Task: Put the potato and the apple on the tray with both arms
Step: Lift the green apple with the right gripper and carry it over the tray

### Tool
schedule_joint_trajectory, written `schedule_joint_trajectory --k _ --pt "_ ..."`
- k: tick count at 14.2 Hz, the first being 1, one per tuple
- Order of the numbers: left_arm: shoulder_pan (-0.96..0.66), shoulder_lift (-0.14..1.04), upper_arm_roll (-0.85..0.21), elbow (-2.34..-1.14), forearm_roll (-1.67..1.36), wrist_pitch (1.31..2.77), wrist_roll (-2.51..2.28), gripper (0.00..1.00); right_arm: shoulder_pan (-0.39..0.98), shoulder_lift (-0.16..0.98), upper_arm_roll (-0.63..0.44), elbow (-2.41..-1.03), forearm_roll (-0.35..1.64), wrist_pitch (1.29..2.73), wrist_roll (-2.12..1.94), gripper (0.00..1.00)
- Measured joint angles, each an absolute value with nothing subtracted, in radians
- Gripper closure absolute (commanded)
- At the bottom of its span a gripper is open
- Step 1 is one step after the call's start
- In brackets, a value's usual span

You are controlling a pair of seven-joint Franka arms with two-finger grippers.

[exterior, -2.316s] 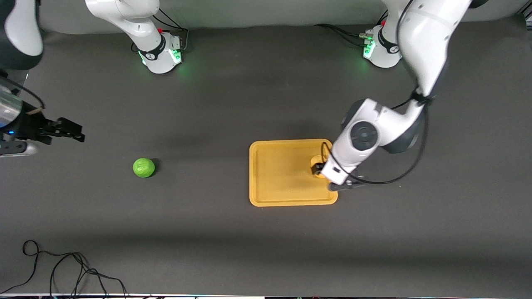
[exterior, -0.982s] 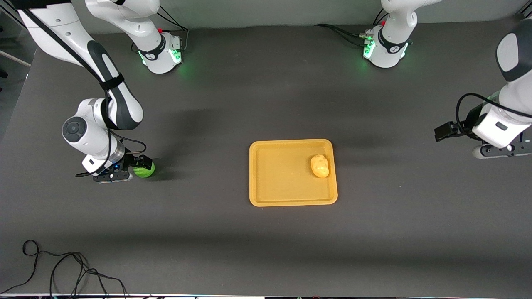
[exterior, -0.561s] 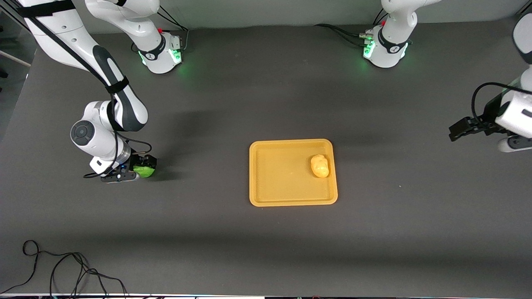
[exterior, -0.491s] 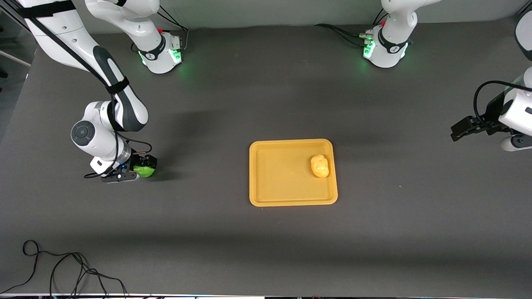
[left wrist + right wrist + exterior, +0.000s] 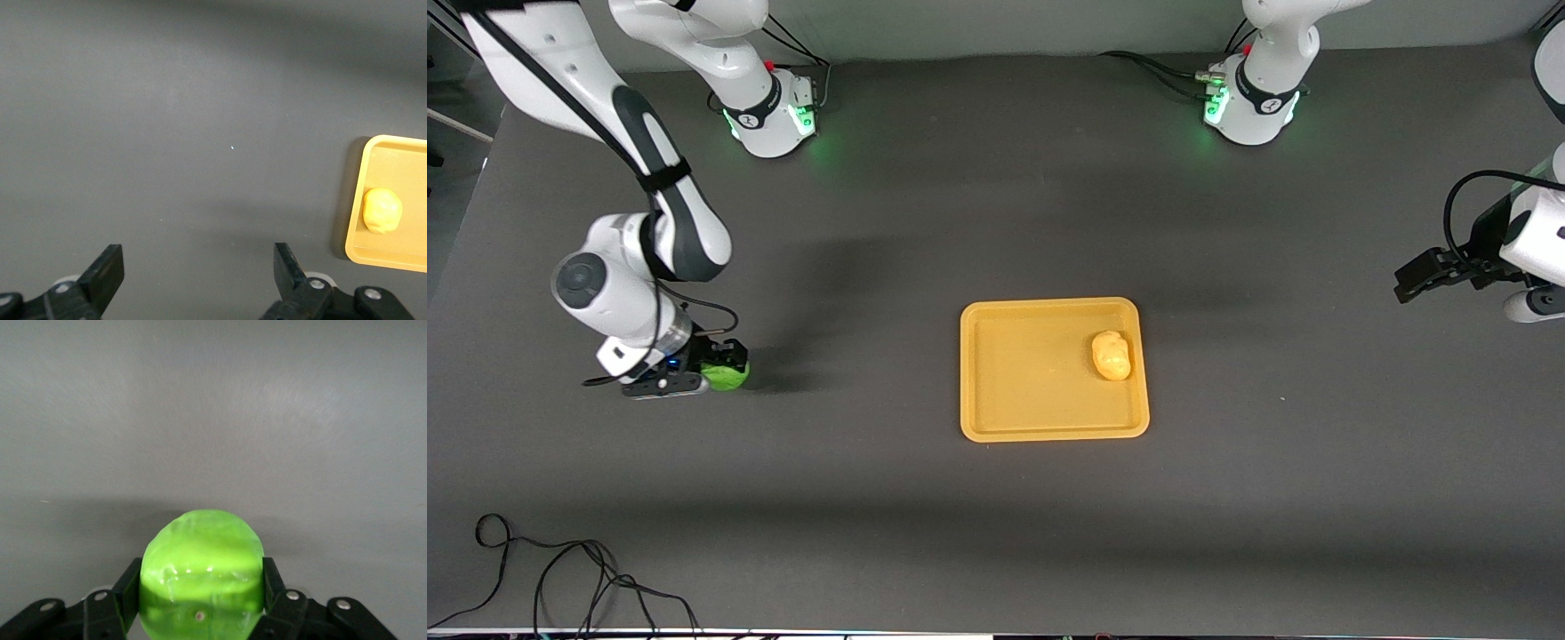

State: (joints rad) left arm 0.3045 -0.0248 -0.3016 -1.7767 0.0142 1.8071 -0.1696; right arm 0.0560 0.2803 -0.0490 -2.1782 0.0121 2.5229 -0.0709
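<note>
The yellow-orange tray (image 5: 996, 418) lies mid-table. The pale yellow lumpy potato (image 5: 1111, 355) rests in it, near the rim toward the left arm's end; it also shows in the left wrist view (image 5: 382, 210) on the tray (image 5: 373, 150). My right gripper (image 5: 723, 366) is shut on the green apple (image 5: 727, 377), low over the table toward the right arm's end. In the right wrist view the apple (image 5: 200, 570) fills the gap between the fingers (image 5: 128, 581). My left gripper (image 5: 1423, 274) is open and empty over the table at the left arm's end; its view shows it (image 5: 198, 268) wide apart.
A black cable (image 5: 560, 578) coils on the table at the near corner toward the right arm's end. The two arm bases (image 5: 769, 107) stand along the table's edge farthest from the front camera.
My right gripper closed on the apple. My left arm drew away from the tray to its end of the table, leaving the potato there.
</note>
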Motion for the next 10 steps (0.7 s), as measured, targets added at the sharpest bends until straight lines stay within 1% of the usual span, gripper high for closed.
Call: schedule_joint_trajectory --k 1,3,5,6,8,10 --pt "0.304 -0.025 -0.302 -1.774 0.014 1.808 -0.170 0.00 0.056 0.236 -0.049 -2.149 0.012 2.446 -0.071 0.50" --pt "0.304 -0.025 -0.302 -1.771 0.014 1.807 -0.170 0.00 0.056 0.152 -0.052 -2.057 0.012 2.247 -0.071 0.50" --pt "0.304 -0.024 -0.302 -1.771 0.014 1.807 -0.168 0.00 0.056 0.105 -0.054 -1.922 0.012 2.039 -0.071 0.50" --pt "0.304 -0.024 -0.302 -1.771 0.014 1.806 -0.166 0.00 0.057 0.099 -0.053 -1.855 0.012 1.967 -0.071 0.50" --pt "0.304 -0.024 -0.302 -1.771 0.014 1.806 -0.159 0.00 0.079 0.105 -0.049 -1.750 0.012 1.900 -0.071 0.51" --pt "0.298 -0.025 -0.298 -1.771 0.014 1.806 -0.156 0.00 0.150 0.134 -0.047 -1.685 0.012 1.894 -0.053 0.51"
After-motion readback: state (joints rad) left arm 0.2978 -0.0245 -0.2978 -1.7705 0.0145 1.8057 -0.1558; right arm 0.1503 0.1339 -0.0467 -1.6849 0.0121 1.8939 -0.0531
